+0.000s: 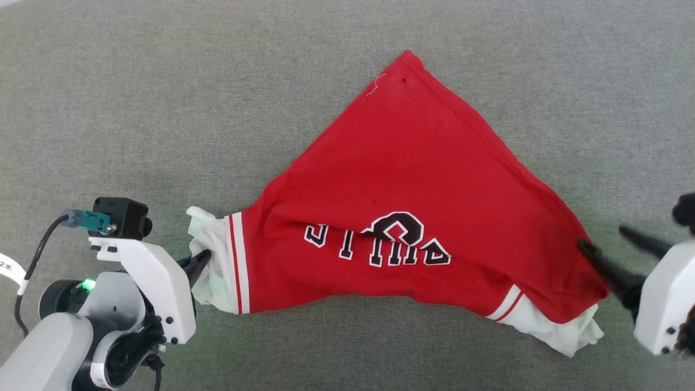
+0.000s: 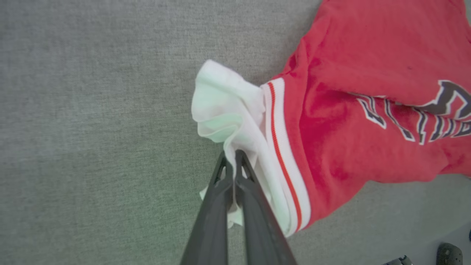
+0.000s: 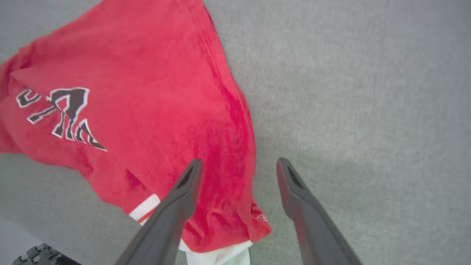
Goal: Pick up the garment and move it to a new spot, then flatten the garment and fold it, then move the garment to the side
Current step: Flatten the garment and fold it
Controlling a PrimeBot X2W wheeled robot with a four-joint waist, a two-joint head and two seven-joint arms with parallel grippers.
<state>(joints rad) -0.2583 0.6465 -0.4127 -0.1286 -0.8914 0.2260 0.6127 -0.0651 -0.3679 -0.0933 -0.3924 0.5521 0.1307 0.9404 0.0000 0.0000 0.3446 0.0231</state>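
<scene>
The garment [image 1: 412, 184] is a red jersey with white sleeves, striped trim and black white-outlined letters, lying bunched into a rough triangle on the grey cloth surface. My left gripper [image 1: 205, 256] is shut on its white left sleeve [image 2: 228, 121]; in the left wrist view the two dark fingers [image 2: 235, 191] pinch that cloth. My right gripper [image 1: 604, 239] stands open at the jersey's right edge [image 3: 235, 154]. One right finger [image 3: 184, 191] lies over the red cloth, the other [image 3: 294, 187] over bare surface. Nothing is held between them.
A grey fabric surface [image 1: 163, 108] spreads all around the jersey, with wide room at the back and left. A white sleeve end [image 1: 575, 331] sticks out below the red cloth at the lower right.
</scene>
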